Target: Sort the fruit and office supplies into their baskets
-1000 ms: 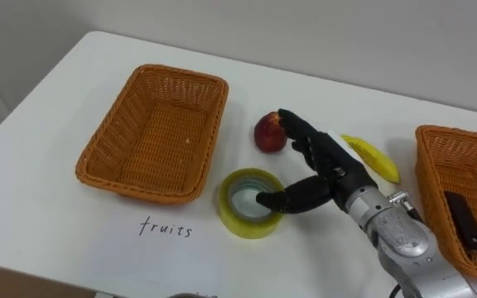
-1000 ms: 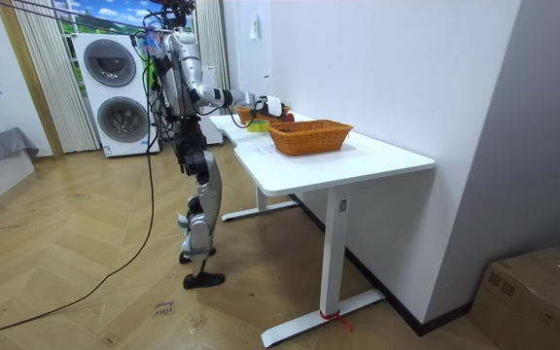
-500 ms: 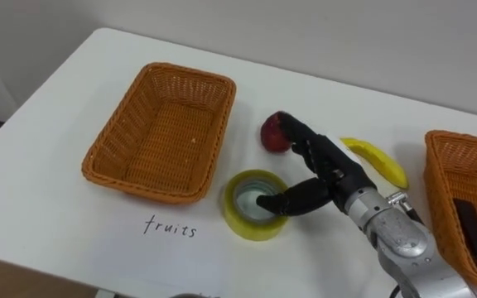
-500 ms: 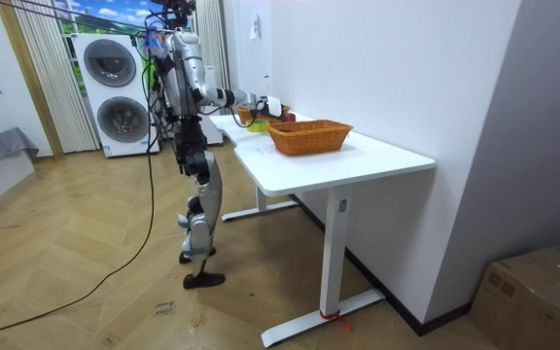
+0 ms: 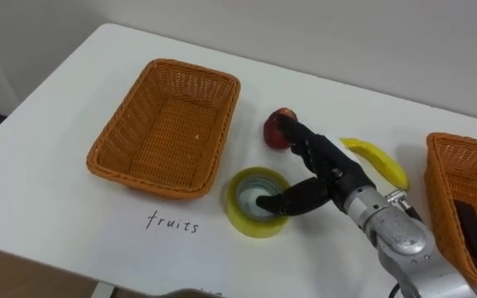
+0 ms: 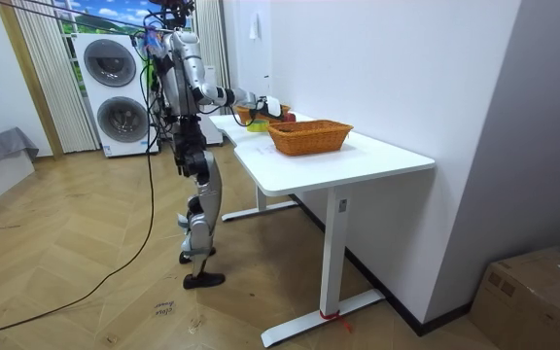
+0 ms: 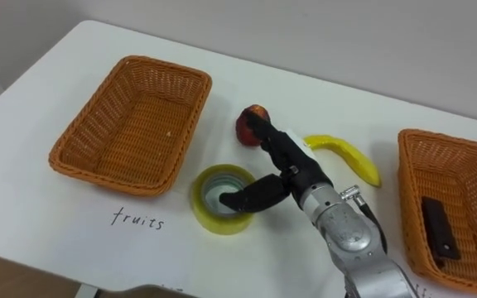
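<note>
The right hand point(image 5: 331, 175) is spread open, thumb above the yellow tape roll point(image 5: 243, 217), fingers stretched to the red fruit point(image 5: 276, 133).

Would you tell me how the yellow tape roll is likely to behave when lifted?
The yellow tape roll looks stiff, so it probably keeps its shape. Lying flat on the white table, it should not roll unless tipped on edge. With its open core, it is likely light.

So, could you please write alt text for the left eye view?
The robot's right hand lies over a yellow tape roll, thumb over its hole, straight fingers stretched toward a red apple. A banana lies behind it; an empty wicker basket stands left, a second basket holding a dark object right.
</note>
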Robot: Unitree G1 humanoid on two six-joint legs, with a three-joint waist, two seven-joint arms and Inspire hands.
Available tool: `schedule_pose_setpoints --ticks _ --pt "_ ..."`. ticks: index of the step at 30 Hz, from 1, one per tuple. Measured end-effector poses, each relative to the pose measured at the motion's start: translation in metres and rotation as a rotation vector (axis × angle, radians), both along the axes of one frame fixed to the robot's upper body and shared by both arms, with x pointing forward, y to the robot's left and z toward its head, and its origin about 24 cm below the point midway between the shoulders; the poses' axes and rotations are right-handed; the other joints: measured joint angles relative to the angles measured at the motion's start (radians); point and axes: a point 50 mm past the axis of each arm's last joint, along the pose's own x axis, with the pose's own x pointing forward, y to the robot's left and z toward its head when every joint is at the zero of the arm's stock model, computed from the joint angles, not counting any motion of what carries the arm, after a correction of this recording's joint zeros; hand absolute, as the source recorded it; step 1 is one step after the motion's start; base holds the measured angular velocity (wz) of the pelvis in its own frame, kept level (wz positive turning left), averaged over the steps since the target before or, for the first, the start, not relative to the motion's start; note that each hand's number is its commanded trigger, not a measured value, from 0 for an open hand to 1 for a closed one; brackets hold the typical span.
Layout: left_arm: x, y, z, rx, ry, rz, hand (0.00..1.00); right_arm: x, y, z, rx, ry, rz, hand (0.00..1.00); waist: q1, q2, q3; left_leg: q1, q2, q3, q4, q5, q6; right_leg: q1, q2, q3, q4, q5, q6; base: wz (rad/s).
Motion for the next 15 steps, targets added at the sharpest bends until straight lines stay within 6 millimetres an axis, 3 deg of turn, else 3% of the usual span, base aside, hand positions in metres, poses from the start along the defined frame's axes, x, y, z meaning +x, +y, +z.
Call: schedule_pose_setpoints --ticks 15 --pt "-0.0002 0.0034 0.0014 0.003 0.006 0.005 0.0 -0.003 0.0076 -0.0056 -0.03 0.035 0.038 0.0 0.015 -0.013 0.0005 -0.001 0.0 -0.003 0.003 0.0 0.0 0.001 0.0 -0.005 0.0 0.0 0.0 0.0"
